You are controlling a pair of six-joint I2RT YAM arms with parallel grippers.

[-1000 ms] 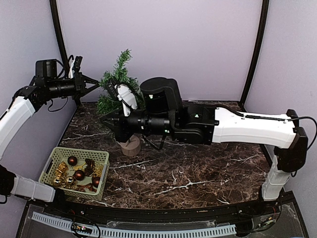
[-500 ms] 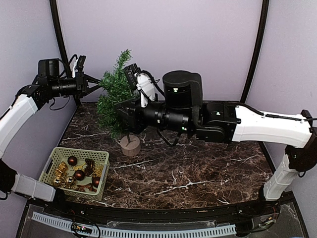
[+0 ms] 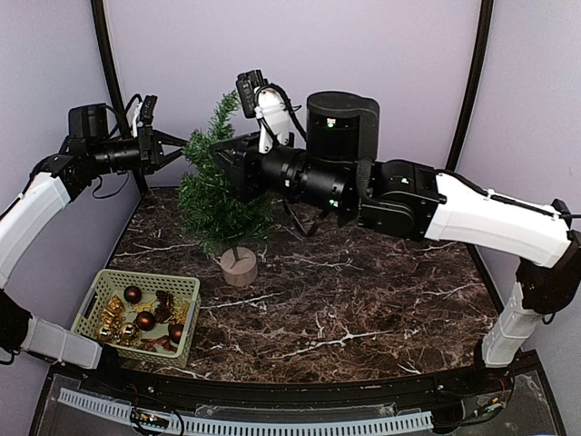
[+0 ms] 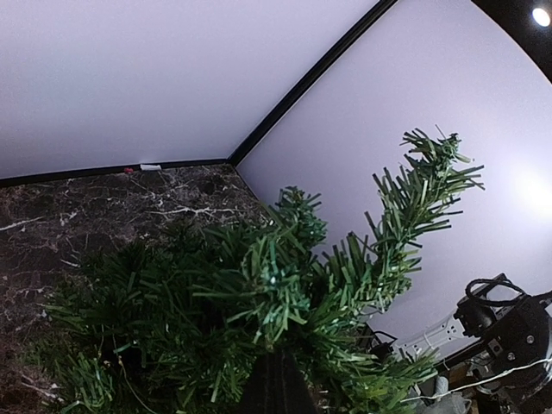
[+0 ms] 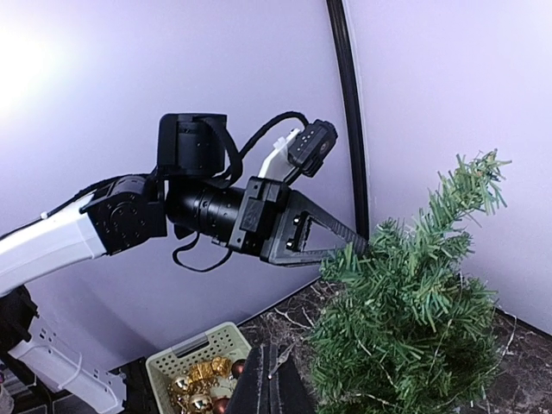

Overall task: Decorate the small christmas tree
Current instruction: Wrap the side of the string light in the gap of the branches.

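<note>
The small christmas tree (image 3: 211, 195) stands upright on its round tan wooden base (image 3: 239, 266) at the back left of the marble table. My left gripper (image 3: 184, 145) reaches in from the left and is shut on an upper branch; its fingertips (image 5: 366, 250) meet at the foliage edge, and needles (image 4: 259, 285) fill the left wrist view. My right gripper (image 3: 222, 171) is level with the tree's upper part, on its right side. Its fingers (image 5: 278, 379) are shut just in front of the tree (image 5: 405, 319), with a thin silvery strand poking from the tip.
A pale green basket (image 3: 100, 300) sits at the front left, holding dark red balls (image 3: 132, 293) and gold ornaments (image 3: 113, 313); it also shows in the right wrist view as the basket (image 5: 185, 354). Black frame posts (image 3: 107, 73) stand in the back corners.
My right arm has risen from low beside the trunk to the tree's upper part, uncovering the tree. The left gripper has kept its hold on the branch.
</note>
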